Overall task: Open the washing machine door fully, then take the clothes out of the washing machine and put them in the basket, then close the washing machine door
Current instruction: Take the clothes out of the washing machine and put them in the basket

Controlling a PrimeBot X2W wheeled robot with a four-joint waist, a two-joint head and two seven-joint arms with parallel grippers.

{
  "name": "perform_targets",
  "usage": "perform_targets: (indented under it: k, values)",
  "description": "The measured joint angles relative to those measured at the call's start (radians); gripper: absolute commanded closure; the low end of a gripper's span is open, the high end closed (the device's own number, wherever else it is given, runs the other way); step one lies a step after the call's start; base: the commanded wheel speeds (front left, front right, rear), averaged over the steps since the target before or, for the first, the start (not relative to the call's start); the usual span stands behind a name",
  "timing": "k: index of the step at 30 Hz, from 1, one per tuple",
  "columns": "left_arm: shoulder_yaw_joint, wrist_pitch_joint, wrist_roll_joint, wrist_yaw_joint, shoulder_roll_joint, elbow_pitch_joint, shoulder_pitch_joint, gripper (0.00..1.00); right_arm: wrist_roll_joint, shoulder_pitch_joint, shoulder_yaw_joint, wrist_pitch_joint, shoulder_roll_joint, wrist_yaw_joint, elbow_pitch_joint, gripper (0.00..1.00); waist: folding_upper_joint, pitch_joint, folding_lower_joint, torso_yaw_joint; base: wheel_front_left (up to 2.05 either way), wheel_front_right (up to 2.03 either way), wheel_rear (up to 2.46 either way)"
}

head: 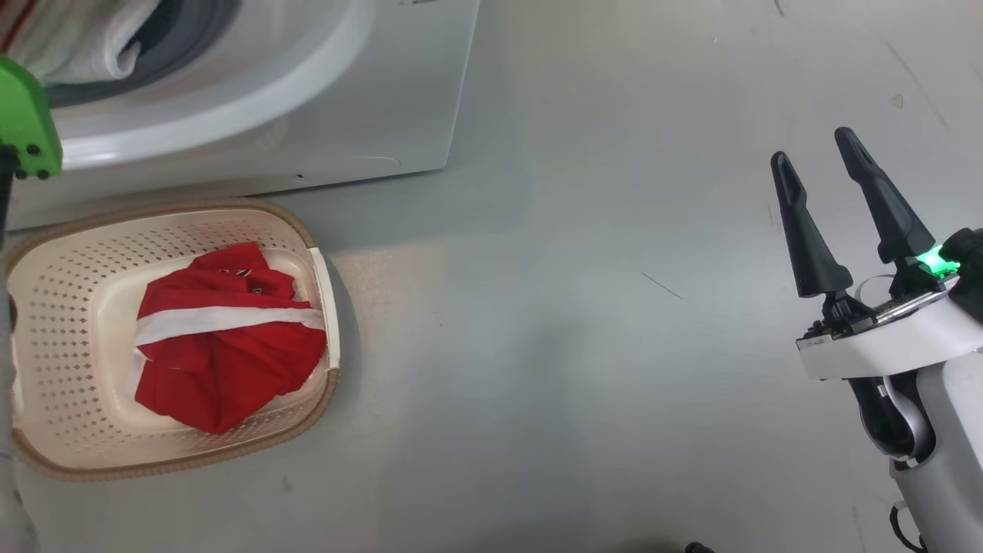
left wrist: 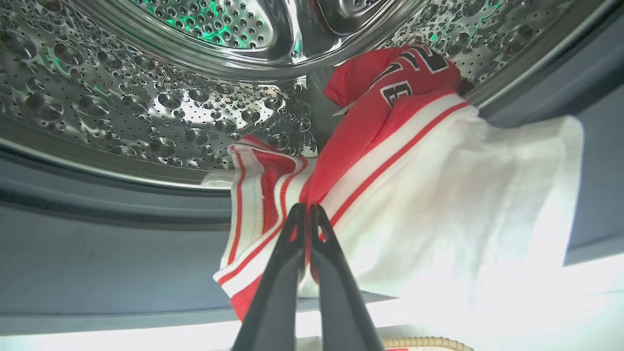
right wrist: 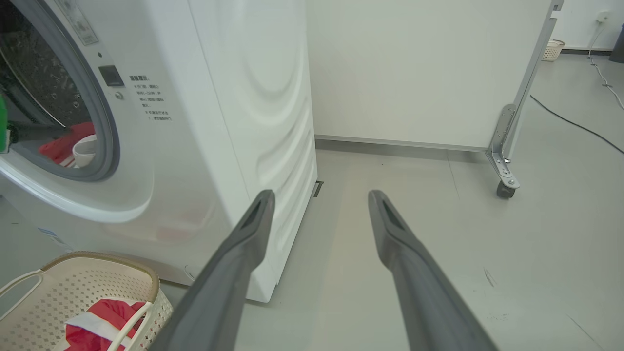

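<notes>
My left gripper (left wrist: pixel 307 209) is inside the mouth of the washing machine (head: pixel 307 115), shut on a red and white garment (left wrist: pixel 390 146) that drapes from the steel drum over the grey seal. Its white part (head: pixel 92 38) hangs at the opening. The cream basket (head: pixel 69 322) stands on the floor just in front of the machine, with another red garment with a white stripe (head: pixel 223 353) inside. My right gripper (head: pixel 812 146) hangs open and empty over bare floor far to the right. The washing machine door is out of view.
A green part of my left arm (head: pixel 23 115) shows at the left edge. To the right of the machine (right wrist: pixel 204 122) stands a white panel on a caster (right wrist: pixel 504 180). A cable (right wrist: pixel 575 124) runs over the grey floor beyond.
</notes>
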Motion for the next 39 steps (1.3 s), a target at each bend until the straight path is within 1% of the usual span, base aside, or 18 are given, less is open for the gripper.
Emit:
perform_targets:
  k: [7, 11, 19, 29, 39]
  values:
    - [-0.017, -0.071, -0.008, -0.017, -0.031, 0.008, 0.086, 1.0, -0.013, 0.042, -0.002, 0.0, 0.0, 0.0, 0.012, 0.0, 0.0, -0.069, 0.0, 0.032, 0.0, 0.0, 0.0]
    - [-0.028, -0.11, -0.01, -0.018, -0.043, 0.01, 0.138, 1.0, -0.025, 0.064, -0.001, 0.0, 0.001, 0.0, 0.015, 0.0, 0.0, -0.109, 0.0, 0.051, 0.0, 0.0, 0.0]
    - [-0.045, -0.19, -0.018, -0.027, -0.086, 0.007, 0.24, 1.0, -0.037, 0.113, 0.003, 0.0, 0.008, 0.0, 0.024, 0.0, 0.0, -0.188, 0.0, 0.092, 0.0, 0.0, 0.0]
    - [-0.058, -0.282, -0.049, -0.034, -0.133, -0.022, 0.357, 1.0, -0.046, 0.156, 0.001, 0.0, 0.023, 0.0, 0.029, 0.0, 0.0, -0.267, 0.0, 0.142, 0.0, 0.0, 0.0]
    - [-0.064, -0.413, -0.053, -0.029, -0.166, -0.087, 0.482, 1.0, -0.053, 0.194, -0.005, 0.0, 0.044, 0.0, 0.032, 0.0, 0.0, -0.33, 0.0, 0.179, 0.0, 0.0, 0.0]
